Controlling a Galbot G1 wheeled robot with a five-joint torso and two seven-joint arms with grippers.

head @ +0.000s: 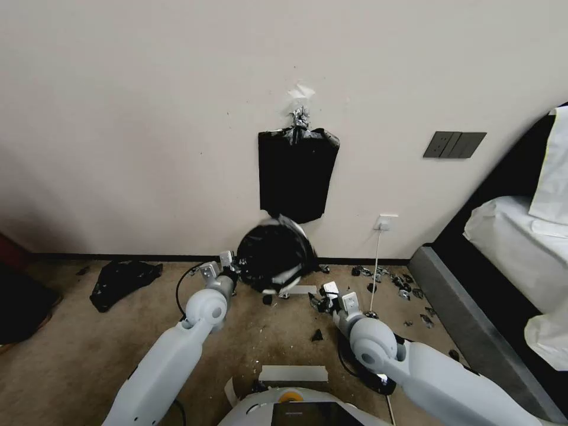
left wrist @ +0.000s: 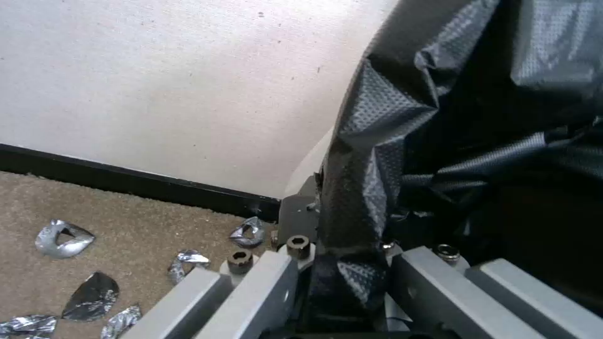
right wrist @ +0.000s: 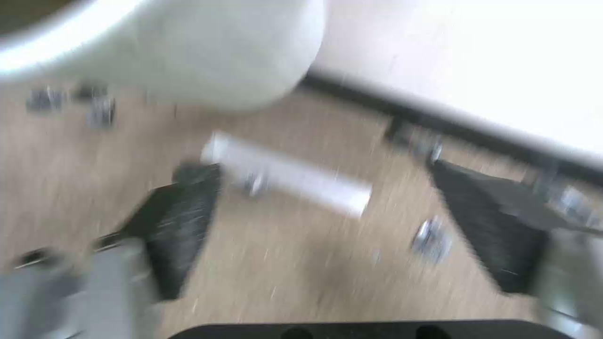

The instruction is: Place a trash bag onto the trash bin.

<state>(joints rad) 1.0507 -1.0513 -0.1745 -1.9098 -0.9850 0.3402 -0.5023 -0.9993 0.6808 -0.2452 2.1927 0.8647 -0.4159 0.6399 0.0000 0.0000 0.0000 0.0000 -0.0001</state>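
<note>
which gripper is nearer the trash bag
Left. The left gripper is shut on the trash bag draped over the trash bin. The right gripper hangs open beside it, over the carpet.

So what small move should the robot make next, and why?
Probably bring the open right gripper up to the trash bag's free side. The left gripper pinches film between its fingers, but the bag sits bunched over the trash bin.
</note>
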